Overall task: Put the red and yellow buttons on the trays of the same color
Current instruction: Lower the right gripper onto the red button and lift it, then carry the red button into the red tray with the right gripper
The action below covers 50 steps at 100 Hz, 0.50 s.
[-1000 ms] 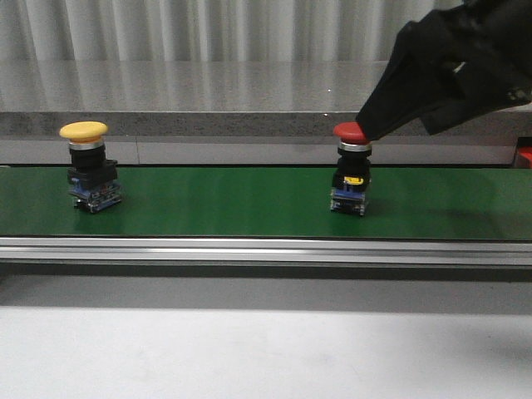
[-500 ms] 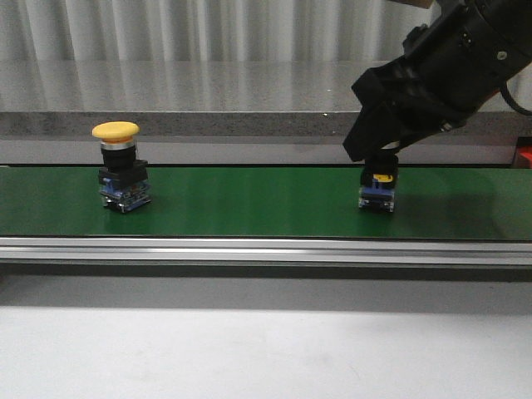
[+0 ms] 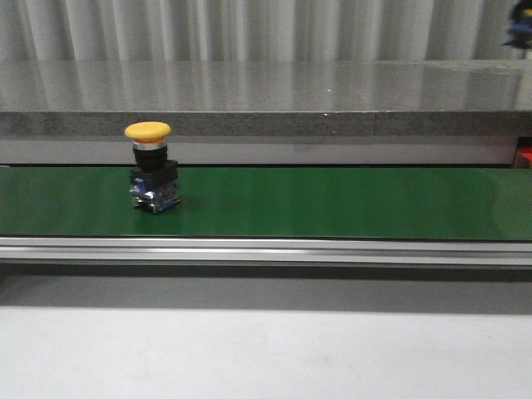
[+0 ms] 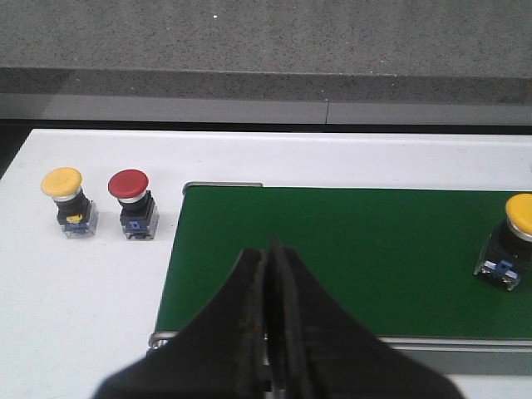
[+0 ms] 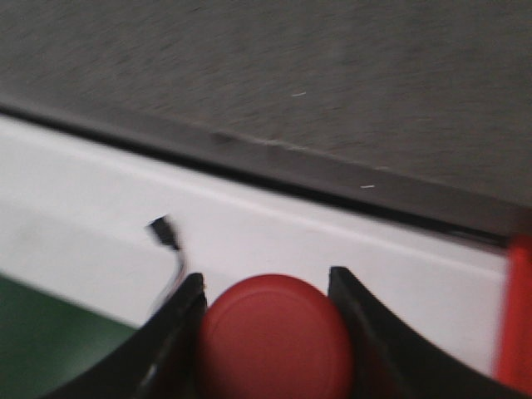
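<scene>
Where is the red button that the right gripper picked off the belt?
The red button sits clamped between the right gripper's fingers in the right wrist view, above the white surface beside the green belt; the front view shows only its lower part.

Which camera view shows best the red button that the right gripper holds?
The right wrist view: the red button sits between the right gripper fingers. The front view misses it; the left wrist view shows only a different one.

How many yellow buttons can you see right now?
2: a yellow button on the green belt, and a spare yellow button on the white surface beside a red one. Others may be hidden.
</scene>
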{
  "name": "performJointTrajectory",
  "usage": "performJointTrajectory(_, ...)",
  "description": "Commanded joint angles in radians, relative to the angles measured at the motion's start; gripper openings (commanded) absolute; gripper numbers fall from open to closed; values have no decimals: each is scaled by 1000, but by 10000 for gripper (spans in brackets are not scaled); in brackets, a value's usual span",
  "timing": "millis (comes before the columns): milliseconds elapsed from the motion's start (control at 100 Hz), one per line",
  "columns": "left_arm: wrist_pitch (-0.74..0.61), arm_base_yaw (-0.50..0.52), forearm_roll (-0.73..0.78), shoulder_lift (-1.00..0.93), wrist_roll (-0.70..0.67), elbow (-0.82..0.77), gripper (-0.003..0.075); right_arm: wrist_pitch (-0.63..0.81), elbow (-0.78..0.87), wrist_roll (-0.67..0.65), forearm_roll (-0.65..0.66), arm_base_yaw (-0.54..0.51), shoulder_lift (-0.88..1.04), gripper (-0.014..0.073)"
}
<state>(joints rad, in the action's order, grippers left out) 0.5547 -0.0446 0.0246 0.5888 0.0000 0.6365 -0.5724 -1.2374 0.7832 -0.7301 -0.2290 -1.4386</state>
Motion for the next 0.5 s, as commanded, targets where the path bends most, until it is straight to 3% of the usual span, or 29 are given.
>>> performJointTrajectory(0, -80, -9, -6, 0, 0, 28, -20, 114, -43, -57, -19, -138, 25, 143)
performJointTrajectory(190, -80, -9, -6, 0, 0, 28, -20, 275, -44, -104, -24, -302, -76, 143)
performJointTrajectory(490, -80, -9, -6, 0, 0, 28, -20, 369, -113, -104, -29, -323, -297, 143)
